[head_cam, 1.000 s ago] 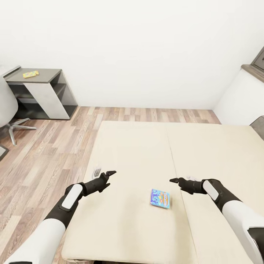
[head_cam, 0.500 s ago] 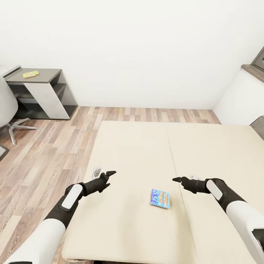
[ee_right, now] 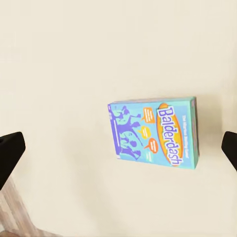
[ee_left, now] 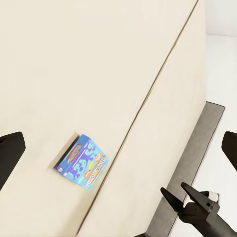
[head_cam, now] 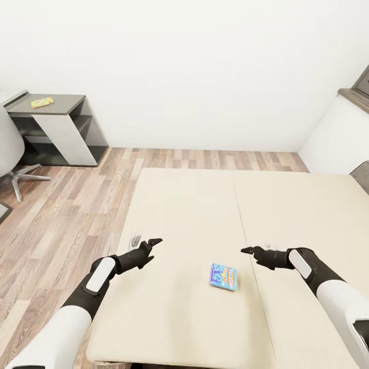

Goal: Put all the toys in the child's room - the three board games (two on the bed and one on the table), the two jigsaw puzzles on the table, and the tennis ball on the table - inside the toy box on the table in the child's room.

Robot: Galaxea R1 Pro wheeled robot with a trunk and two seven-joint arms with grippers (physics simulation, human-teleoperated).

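Since a second ago I've drawn my right gripper (head_cam: 245, 250) slightly outward, jaws wide like the left gripper (head_cam: 155, 241), bracketing the flat blue Balderdash board game box (head_cam: 224, 277) lying on the wide beige bed (head_cam: 195, 205).

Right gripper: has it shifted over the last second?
Yes. The right gripper has slid slightly rightward, away from the Balderdash box, which lies unmoved on the bed.

Bed (head_cam: 195, 205): wide, low, plain beige mattress with one seam running from near edge to far edge, standing on a wood-plank floor (head_cam: 66, 205).
On the bed: one blue Balderdash board game (head_cam: 223, 277), lying flat near the near edge, just left of the seam.
Low dark grey-topped cabinet (head_cam: 66, 105): by the far wall, with a small yellow patterned box (head_cam: 42, 103) lying on its top.
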